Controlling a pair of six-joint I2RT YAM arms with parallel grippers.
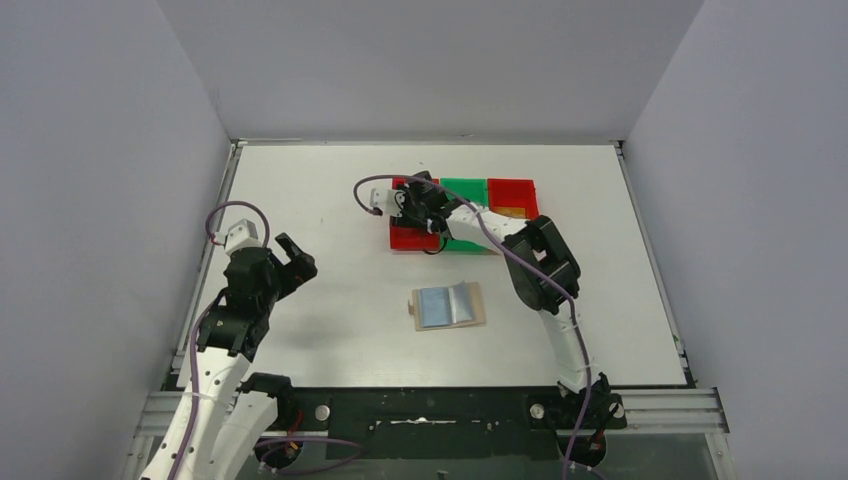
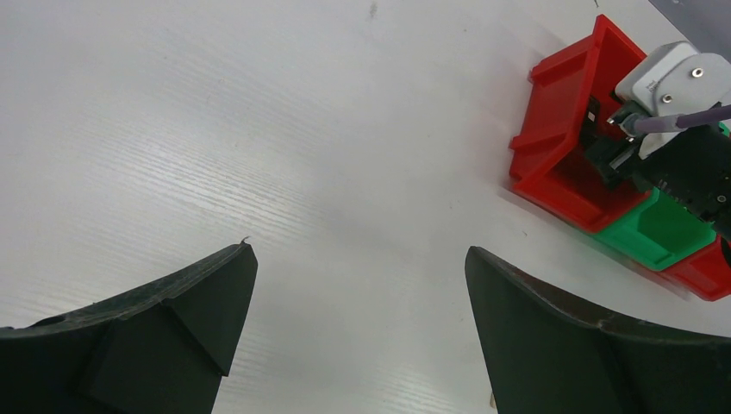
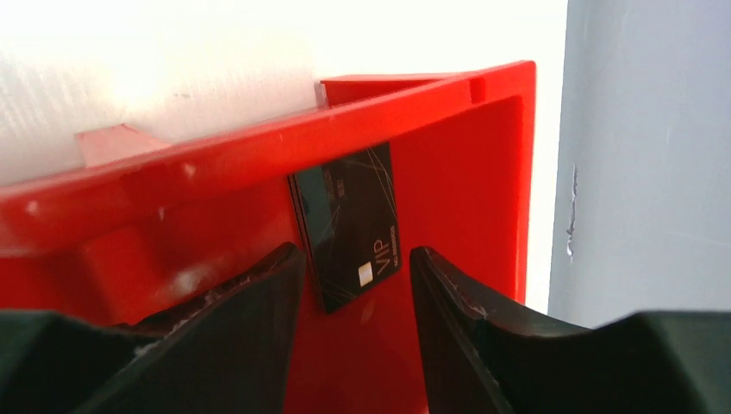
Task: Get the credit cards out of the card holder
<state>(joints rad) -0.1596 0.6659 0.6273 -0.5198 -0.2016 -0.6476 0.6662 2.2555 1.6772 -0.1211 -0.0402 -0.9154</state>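
Now the right pincer [image 3: 358, 259] hangs part-open over the red bin [image 3: 465, 172], with the black credit card [image 3: 349, 220] lying loose inside. The left pincer [image 2: 360, 250] gapes empty. Next it probably needs to reach the card holder [image 1: 449, 305].

There are two robot arms, the left arm [image 1: 225, 330] and the right arm [image 1: 545, 275]. Each arm has one gripper, so that makes two: the left gripper [image 1: 297, 255] and the right gripper [image 1: 425, 205]. Each gripper has two black fingers [image 2: 198, 302], four in all.

There are three bins in a row. Two are red, the left red bin [image 1: 408, 238] and the right red bin [image 1: 515, 190]. One is a green bin [image 1: 465, 188] between them.

There is one card holder [image 1: 450, 305].

One black card [image 3: 349, 220] shows in the left red bin. One gold-orange patch [image 1: 512, 210] shows in the right red bin, too small to tell if it is a card.

There is one white table [image 1: 330, 200].
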